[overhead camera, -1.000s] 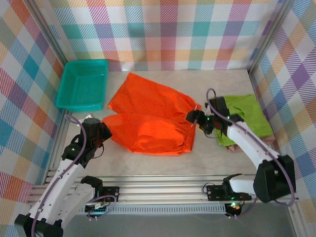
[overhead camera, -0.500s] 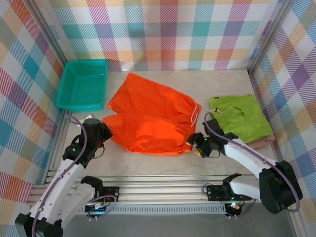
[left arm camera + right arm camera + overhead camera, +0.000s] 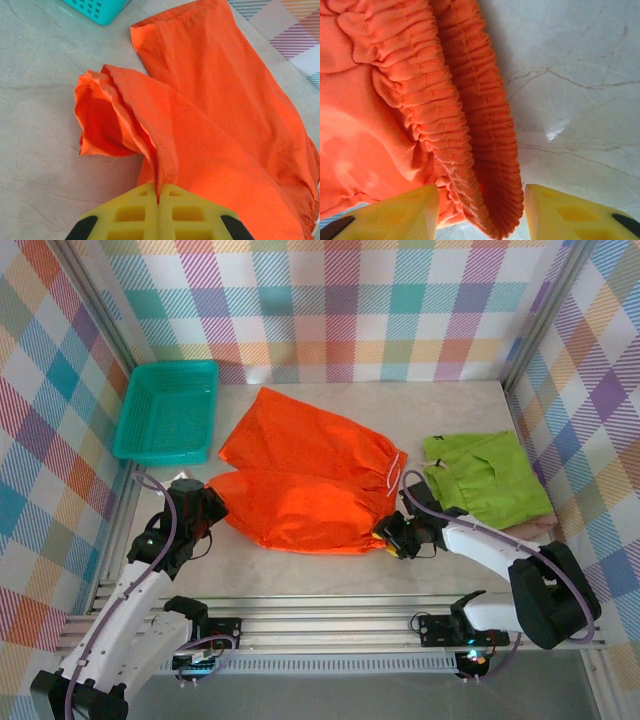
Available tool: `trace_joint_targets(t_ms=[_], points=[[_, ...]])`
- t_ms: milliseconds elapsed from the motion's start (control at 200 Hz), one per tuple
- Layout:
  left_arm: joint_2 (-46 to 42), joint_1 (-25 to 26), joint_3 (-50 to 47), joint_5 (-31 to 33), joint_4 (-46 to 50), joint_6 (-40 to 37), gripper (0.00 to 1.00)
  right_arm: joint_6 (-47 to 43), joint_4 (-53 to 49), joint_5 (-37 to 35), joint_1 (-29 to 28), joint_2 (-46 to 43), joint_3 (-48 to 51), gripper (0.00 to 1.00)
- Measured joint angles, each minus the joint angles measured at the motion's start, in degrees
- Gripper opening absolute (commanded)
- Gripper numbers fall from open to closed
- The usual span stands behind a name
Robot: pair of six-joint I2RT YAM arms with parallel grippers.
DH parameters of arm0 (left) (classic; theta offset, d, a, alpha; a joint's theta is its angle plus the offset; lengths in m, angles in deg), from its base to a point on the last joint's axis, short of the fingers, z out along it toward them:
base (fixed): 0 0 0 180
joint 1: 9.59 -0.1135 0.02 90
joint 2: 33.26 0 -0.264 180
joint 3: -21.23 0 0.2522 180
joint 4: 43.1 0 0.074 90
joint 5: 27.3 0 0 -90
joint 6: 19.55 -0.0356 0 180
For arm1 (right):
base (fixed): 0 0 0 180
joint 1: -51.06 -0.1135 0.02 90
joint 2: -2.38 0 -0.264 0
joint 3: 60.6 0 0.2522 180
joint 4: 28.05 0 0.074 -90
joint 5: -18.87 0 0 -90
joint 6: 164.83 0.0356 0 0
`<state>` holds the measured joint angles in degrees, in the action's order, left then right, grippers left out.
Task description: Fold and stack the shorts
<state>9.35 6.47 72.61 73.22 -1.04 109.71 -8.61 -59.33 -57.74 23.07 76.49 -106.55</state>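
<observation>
The bright orange shorts [image 3: 300,480] lie spread in the middle of the table, one leg folded over the other. My left gripper [image 3: 205,508] is shut on the hem of the near leg [image 3: 159,192], pinching a fold of orange cloth [image 3: 215,125]. My right gripper [image 3: 390,537] is at the near corner of the elastic waistband [image 3: 485,150]. Its jaws are open, and the gathered band lies between the two yellow fingers [image 3: 480,200]. The lime green shorts [image 3: 485,480] lie folded at the right, with a dusty pink edge [image 3: 535,527] showing beneath them.
A teal mesh basket [image 3: 168,410] stands at the back left, its corner also in the left wrist view [image 3: 100,7]. Checked walls close in the table on three sides. A metal rail [image 3: 320,625] runs along the near edge.
My right gripper has moved from beside the green shorts down to the near corner of the orange waistband, and its jaws have narrowed around the band. The left gripper has held still.
</observation>
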Motion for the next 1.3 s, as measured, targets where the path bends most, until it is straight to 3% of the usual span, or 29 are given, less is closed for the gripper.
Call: trace_joint_targets(t_ms=[310, 475, 890, 1300], points=[[0.02, 0.00, 0.04, 0.55, 0.07, -0.09, 0.00, -1.49, -1.18, -3.19, -0.13, 0.37, -1.57, 0.00], [0.02, 0.00, 3.65, 2.45, 2.89, -1.68, 0.00, -5.09, -6.29, -5.88, -0.11, -1.57, -5.86, 0.00], [-2.34, 0.00, 25.11, 8.04, 12.26, -9.51, 0.00, -16.00, -20.68, -9.97, 3.61, -14.82, -17.49, 0.00], [-1.25, 0.07, 34.99, 4.92, 19.08, -15.28, 0.00, -18.67, -27.26, -9.09, 3.63, -19.85, -17.97, 0.00]])
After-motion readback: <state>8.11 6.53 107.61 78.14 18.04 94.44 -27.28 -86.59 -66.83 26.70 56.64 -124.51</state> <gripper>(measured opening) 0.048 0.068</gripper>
